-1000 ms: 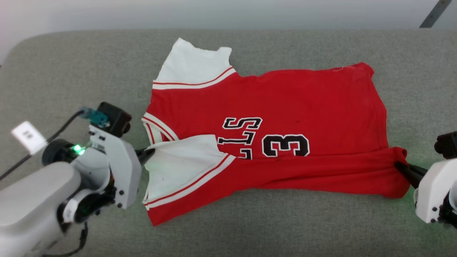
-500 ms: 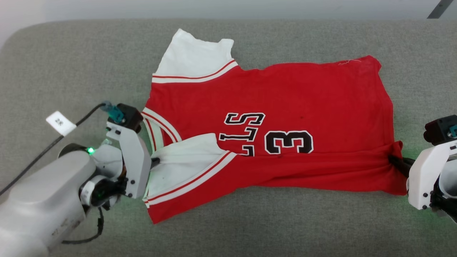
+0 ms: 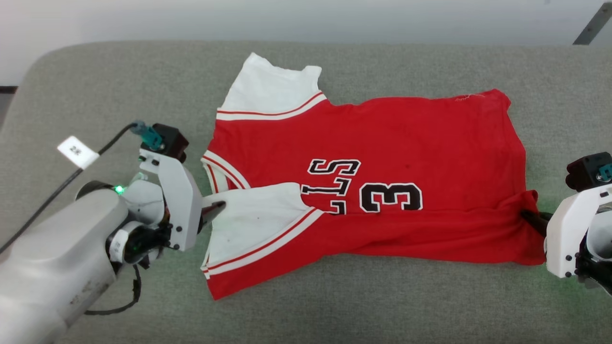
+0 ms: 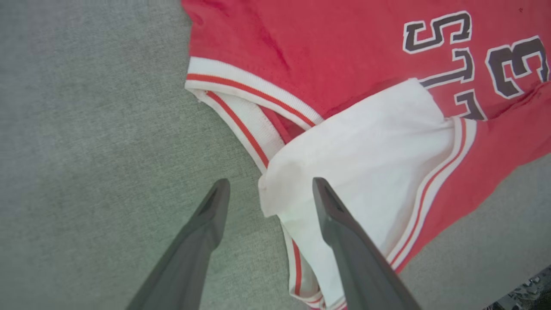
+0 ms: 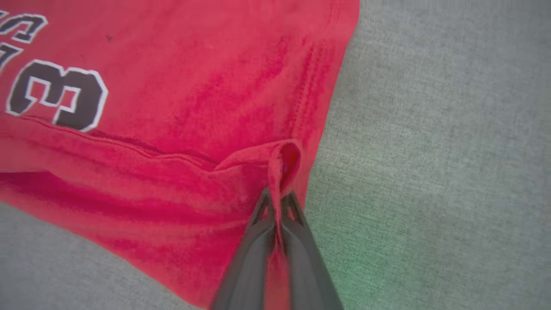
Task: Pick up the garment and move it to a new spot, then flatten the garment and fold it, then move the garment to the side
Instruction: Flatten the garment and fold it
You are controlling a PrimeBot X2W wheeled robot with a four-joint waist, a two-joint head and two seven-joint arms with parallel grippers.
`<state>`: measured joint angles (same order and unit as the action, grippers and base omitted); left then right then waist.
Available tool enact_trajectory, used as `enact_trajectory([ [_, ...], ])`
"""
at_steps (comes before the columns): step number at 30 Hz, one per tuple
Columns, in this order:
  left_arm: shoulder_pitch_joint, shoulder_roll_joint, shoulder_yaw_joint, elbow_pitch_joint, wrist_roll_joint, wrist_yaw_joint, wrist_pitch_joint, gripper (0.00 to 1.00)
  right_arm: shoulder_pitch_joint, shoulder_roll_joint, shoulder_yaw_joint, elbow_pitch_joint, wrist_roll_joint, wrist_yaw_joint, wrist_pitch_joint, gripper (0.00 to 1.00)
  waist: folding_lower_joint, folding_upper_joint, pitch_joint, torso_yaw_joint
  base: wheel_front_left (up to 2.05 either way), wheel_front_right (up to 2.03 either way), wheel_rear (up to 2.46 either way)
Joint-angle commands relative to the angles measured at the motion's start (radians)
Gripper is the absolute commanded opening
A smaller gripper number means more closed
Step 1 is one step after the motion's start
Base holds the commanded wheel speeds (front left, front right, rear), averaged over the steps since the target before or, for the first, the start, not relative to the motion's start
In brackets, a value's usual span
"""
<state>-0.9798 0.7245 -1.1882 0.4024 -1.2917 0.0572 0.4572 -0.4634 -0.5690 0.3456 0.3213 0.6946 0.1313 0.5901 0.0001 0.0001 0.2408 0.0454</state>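
Observation:
The garment [image 3: 382, 134] is a red jersey with white sleeves and black "3" lettering, lying sideways on the grey surface. Its near long edge is folded up over the lower body. My left gripper [image 3: 214, 212] is at the collar end and stands open. In the left wrist view the left gripper [image 4: 270, 184] has the corner of the folded white sleeve [image 4: 357, 159] lying loose between its fingers. My right gripper [image 3: 530, 220] is at the hem end. The right gripper [image 5: 277, 198] is shut on a pinched fold of the garment [image 5: 172, 86].
The grey padded table [image 3: 334, 310] runs out of view at the right and front, with a rounded corner at the back left. A black cable with a white tag [image 3: 76, 152] trails from my left wrist. A dark strut [image 3: 590, 24] crosses the far right corner.
My left gripper has opened and let go of the white sleeve, which now lies on the garment. The right gripper still holds the hem. The head camera has shifted slightly.

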Motion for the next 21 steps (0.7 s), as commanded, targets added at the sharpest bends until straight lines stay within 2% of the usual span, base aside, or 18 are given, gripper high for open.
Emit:
enact_trajectory([
  [1, -0.002, 0.01, 0.005, -0.013, -0.001, 0.014, 0.004, 1.0, -0.013, 0.002, -0.001, -0.003, -0.002, -0.001, -0.006, 1.0, -0.0001, -0.0001, -0.017, 0.005, 0.0, 0.0, 0.0],
  [11, 0.05, 0.062, 0.012, -0.133, -0.039, 0.094, 0.031, 1.0, -0.003, 0.009, -0.044, -0.041, -0.02, -0.001, -0.059, 1.0, -0.0001, -0.0001, -0.066, 0.006, 0.0, 0.0, 0.0],
  [21, 0.177, 0.134, 0.003, -0.237, -0.137, 0.188, 0.083, 1.0, 0.068, 0.079, -0.229, -0.143, -0.115, -0.001, -0.17, 1.0, -0.0001, -0.0001, -0.097, -0.027, 0.0, 0.0, 0.0],
])
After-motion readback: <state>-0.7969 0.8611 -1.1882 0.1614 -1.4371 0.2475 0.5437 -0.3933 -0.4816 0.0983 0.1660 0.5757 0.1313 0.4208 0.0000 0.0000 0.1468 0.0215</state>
